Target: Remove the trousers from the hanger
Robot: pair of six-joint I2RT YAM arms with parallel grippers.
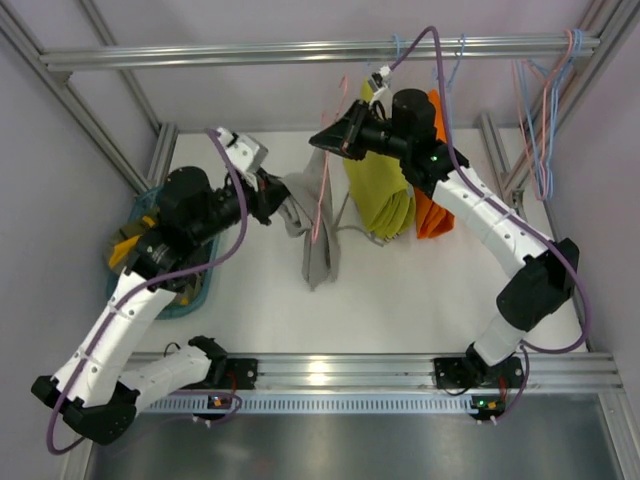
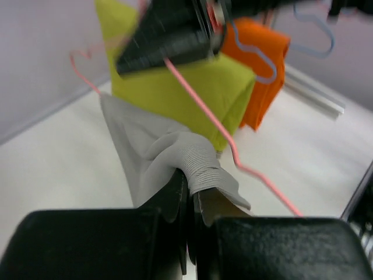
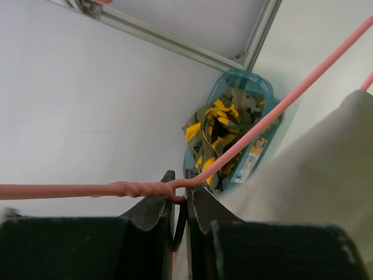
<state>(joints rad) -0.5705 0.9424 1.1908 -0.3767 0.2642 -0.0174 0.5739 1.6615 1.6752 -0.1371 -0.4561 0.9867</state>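
The pale grey trousers (image 1: 315, 235) hang over a thin pink wire hanger (image 1: 322, 195) in mid-scene. My left gripper (image 1: 270, 195) is shut on one ribbed leg end from the left. My right gripper (image 1: 330, 138) is shut on the pink hanger (image 3: 145, 189) at its twisted neck and holds it up. The camouflage trousers (image 3: 224, 131) lie in a blue basket (image 1: 190, 300) at the left; in the top view the left arm hides most of them.
Yellow-green (image 1: 380, 195) and orange (image 1: 432, 215) cloths hang behind the grey pair. Several empty blue and pink hangers (image 1: 540, 110) hang from the top rail (image 1: 300, 50) at the right. Aluminium frame posts ring the white floor.
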